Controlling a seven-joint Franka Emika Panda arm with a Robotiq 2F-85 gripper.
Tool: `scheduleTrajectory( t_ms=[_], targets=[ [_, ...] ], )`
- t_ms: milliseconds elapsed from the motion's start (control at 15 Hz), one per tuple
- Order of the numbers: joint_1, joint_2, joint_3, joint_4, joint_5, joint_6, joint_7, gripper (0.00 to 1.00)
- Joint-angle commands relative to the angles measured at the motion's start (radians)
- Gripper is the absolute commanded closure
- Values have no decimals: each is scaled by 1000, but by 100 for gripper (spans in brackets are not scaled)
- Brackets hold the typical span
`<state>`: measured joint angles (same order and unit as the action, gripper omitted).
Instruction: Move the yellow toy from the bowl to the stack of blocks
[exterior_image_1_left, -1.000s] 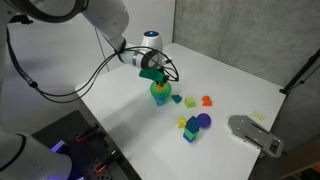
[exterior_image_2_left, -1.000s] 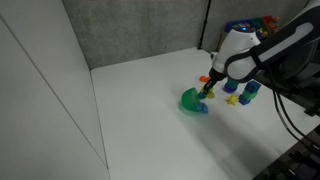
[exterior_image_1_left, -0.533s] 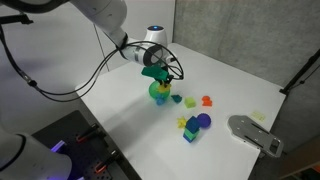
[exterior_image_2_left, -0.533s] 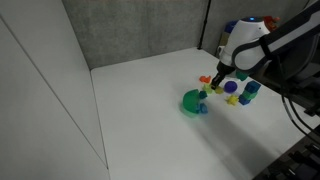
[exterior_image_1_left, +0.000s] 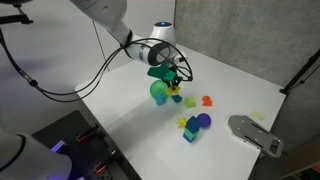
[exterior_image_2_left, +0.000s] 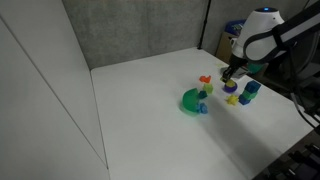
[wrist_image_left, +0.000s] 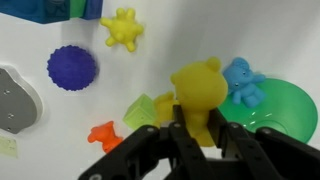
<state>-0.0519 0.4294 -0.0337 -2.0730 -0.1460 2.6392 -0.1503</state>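
My gripper (wrist_image_left: 200, 130) is shut on the yellow toy (wrist_image_left: 197, 85), a small bear-like figure held upright between the fingers. In both exterior views the gripper (exterior_image_1_left: 172, 80) (exterior_image_2_left: 228, 76) hangs up and away from the green bowl (exterior_image_1_left: 157, 93) (exterior_image_2_left: 191, 101), towards the loose toys. The bowl also shows in the wrist view (wrist_image_left: 285, 112), with a small blue toy (wrist_image_left: 243, 80) at its rim. The stack of blocks (exterior_image_1_left: 194, 126) (exterior_image_2_left: 240, 94) stands apart; in the wrist view its blue and green blocks (wrist_image_left: 40, 10) lie at the upper left.
A lime toy (wrist_image_left: 143, 110) (exterior_image_1_left: 190, 101) and an orange toy (wrist_image_left: 104, 135) (exterior_image_1_left: 207, 101) lie on the white table between the bowl and the stack. A grey flat object (exterior_image_1_left: 255, 133) (wrist_image_left: 12, 100) lies past the stack near the table edge.
The gripper has risen out of the bowl with the yellow toy in it and moved sideways towards the loose toys and the stack.
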Motion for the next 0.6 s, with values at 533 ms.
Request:
scheduleTrajectory(
  t_ms=[533],
  targets=[
    [-57, -58, -189, -54, -115, 106, 48, 91]
  ],
)
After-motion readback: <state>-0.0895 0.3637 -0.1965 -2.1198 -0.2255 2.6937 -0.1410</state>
